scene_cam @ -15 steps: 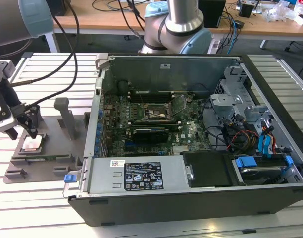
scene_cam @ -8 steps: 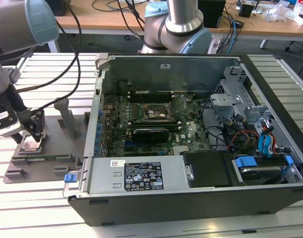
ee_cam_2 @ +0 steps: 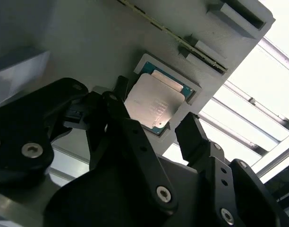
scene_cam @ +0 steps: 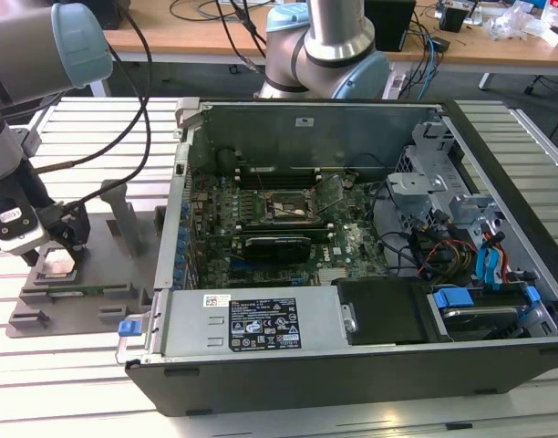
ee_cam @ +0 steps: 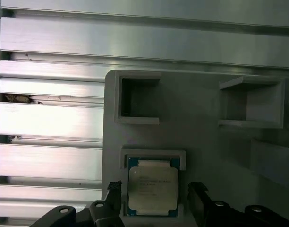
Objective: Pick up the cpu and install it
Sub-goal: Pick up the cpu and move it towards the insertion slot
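Black gripper (ee_cam_2: pixel 156 113) spread wide, straddling the flat square silver cpu (ee_cam_2: pixel 151 101) in its grey recess (ee_cam_2: pixel 147 61).

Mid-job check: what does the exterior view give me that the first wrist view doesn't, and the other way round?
Exterior view: the open computer case standing on the exterior view's right of the grey fixture, the motherboard socket inside the case, and the arm reaching over the fixture.
First wrist view: two empty pockets in the grey fixture, seen straight on.
Both: the cpu lying flat in its recess in the fixture, with the open gripper straddling it, its fingers apart from the chip's edges.
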